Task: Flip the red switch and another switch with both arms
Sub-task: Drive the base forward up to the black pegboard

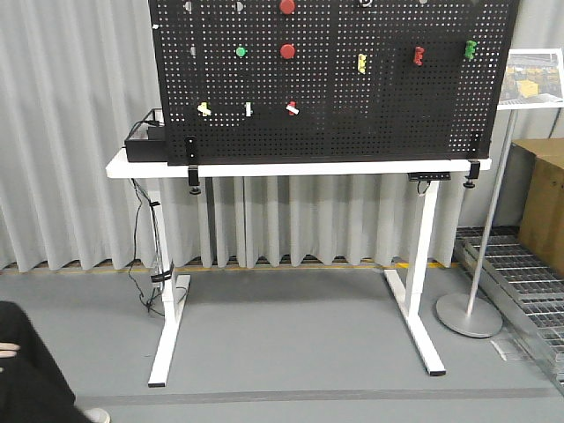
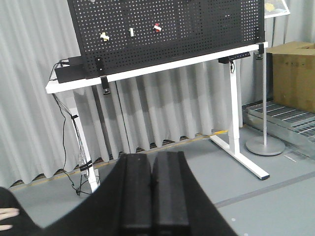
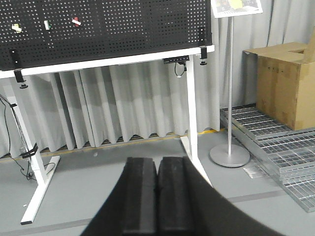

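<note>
Toggling is not yet beginning, as far as I am judging: the black pegboard [image 1: 397, 123] is standing well away from my wrist cameras, across open grey floor [image 1: 282, 352], so both flips are remaining to be done. I am seeing the left gripper [image 2: 151, 164] with its two blocky black fingers pressing flat together, gripping nothing. The right gripper [image 3: 157, 167] is sitting the same way, clenched and empty. The red switch [image 1: 292, 108], a small red body with a short white lever, is sitting in the pegboard's lower row, rightmost of three small toggles. The yellow switch [image 1: 204, 109], pale-bodied with a white lever, is sitting leftmost in that row, with a narrow white toggle [image 1: 248, 109] between them. Round red push buttons [image 1: 287, 50] are sitting higher up. The pegboard, evenly dotted with small holes, is standing upright on a smooth white table [image 1: 352, 166] with slim white legs, and pleated grey curtains [image 1: 70, 132] are hanging behind.
</note>
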Motion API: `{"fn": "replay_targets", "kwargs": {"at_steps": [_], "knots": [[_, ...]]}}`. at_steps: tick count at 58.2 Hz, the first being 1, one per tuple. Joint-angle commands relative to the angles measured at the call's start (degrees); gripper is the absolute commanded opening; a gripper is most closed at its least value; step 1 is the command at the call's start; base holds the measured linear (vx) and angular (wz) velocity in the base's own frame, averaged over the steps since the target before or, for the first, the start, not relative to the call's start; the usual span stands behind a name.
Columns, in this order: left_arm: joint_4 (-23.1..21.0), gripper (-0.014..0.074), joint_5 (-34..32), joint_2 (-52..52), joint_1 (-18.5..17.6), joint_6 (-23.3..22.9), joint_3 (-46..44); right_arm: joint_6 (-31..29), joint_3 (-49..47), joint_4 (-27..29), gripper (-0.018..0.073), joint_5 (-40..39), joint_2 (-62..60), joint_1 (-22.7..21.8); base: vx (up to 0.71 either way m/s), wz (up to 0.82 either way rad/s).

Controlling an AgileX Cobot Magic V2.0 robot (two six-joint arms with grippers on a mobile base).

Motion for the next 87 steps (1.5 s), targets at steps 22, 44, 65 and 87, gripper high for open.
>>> {"fn": "replay_targets", "kwargs": {"at_steps": [22,44,65,87], "knots": [[-0.16,0.0003,-4.50,-1.08,0.06,-0.74,1.11,-0.45,0.35,-0.66,-0.0006,-5.06,-0.57,-0.35,0.00,0.00],[-0.16,0.0003,-4.50,-1.08,0.06,-0.74,1.11,-0.45,0.35,-0.66,-0.0006,-5.06,-0.57,-0.35,0.02,0.01],[-0.16,0.0003,-4.50,-1.08,0.06,-0.74,1.11,-0.45,0.35,-0.66,-0.0006,-5.06,-0.57,-0.35,0.20,0.03],[-0.16,0.0003,-4.50,-1.08,0.06,-0.74,1.11,-0.45,0.35,-0.66,-0.0006,-5.06,-0.57,-0.35,0.39,0.03]]}}
